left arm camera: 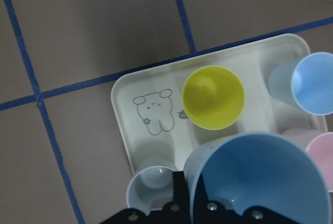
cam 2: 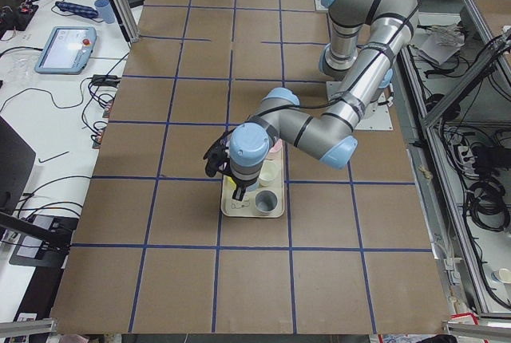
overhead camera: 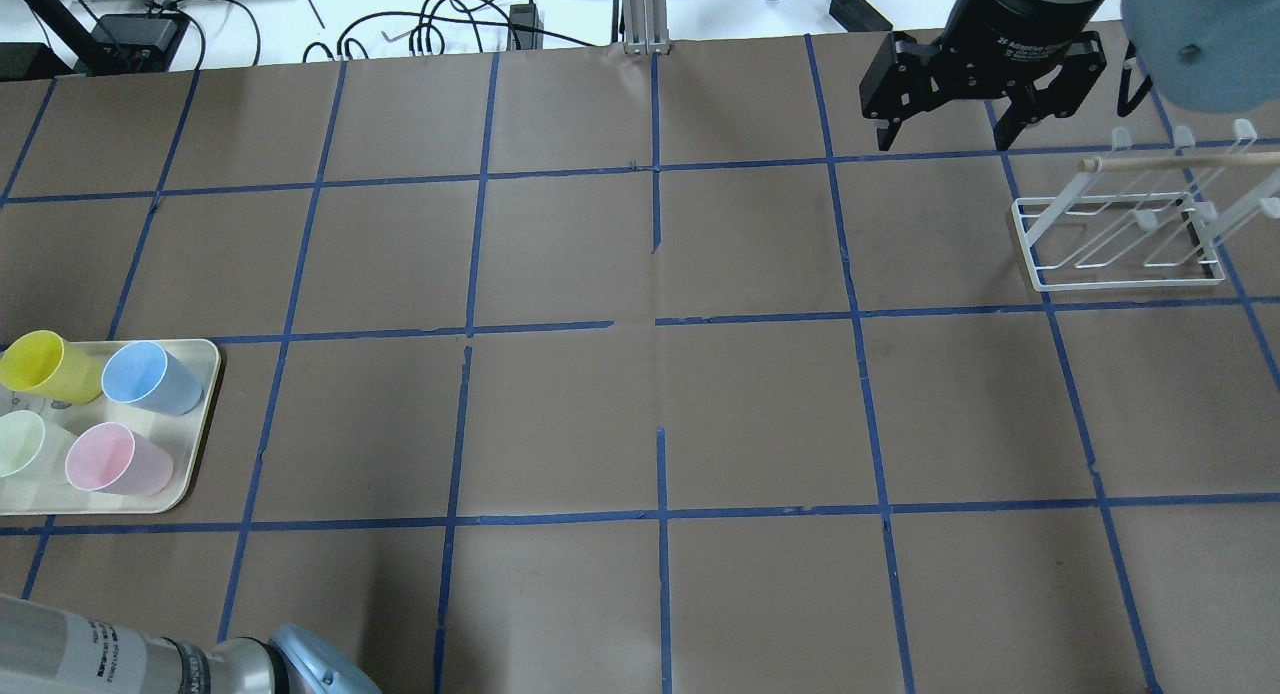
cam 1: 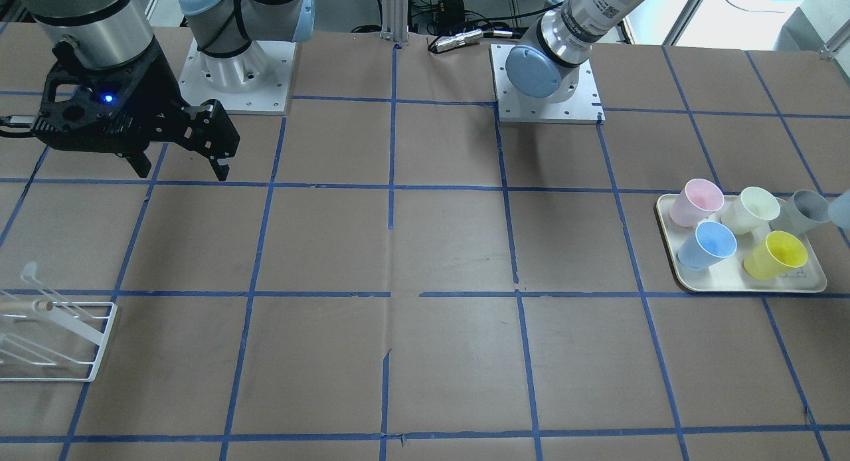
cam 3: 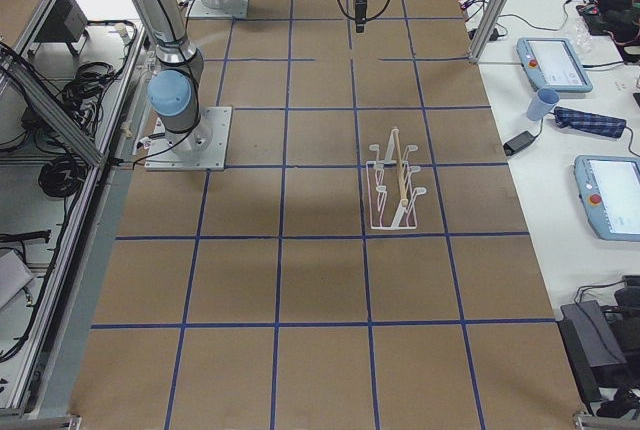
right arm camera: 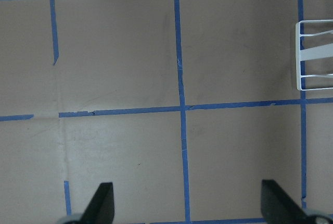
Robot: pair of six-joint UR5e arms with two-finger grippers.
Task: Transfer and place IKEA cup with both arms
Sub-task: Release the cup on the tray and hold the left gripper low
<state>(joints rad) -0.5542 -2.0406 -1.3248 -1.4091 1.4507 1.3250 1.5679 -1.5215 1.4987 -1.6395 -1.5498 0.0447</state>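
IKEA cup: the IKEA cup (left arm camera: pixel 260 177) sits mouth-up right under the left wrist camera and looks far bigger than the other cups. I judge it lifted clear of the tray (left arm camera: pixel 156 75), above the tray's near corner.
Left fingers: the left fingers (left arm camera: pixel 179 195) seem closed on the cup's wall. One black finger shows pressed against its outside; the other is hidden.
Why held so: a rim grip likely keeps the cup upright and its body free for a hand-over.
Tray: it carries the grey cup (left arm camera: pixel 151 185), yellow cup (left arm camera: pixel 213 97), deeper blue cup (left arm camera: pixel 312 83), pink cup (left arm camera: pixel 323 156) and cream cup (cam 1: pixel 750 210), grouped as pick stock.
Right fingers: the right fingers (right arm camera: pixel 102 206) are spread wide and empty above the bare table (overhead camera: pixel 650 424), well away from the tray, probably waiting to receive.
Rack: the white wire rack (overhead camera: pixel 1120 264) stands near the right fingers, likely the drop-off.
Writing: none is readable. The tray has a bear drawing (left arm camera: pixel 154 112), the arm label (cam 1: pixel 601 6) is too small to read, and no brand mark is visible on the cup.
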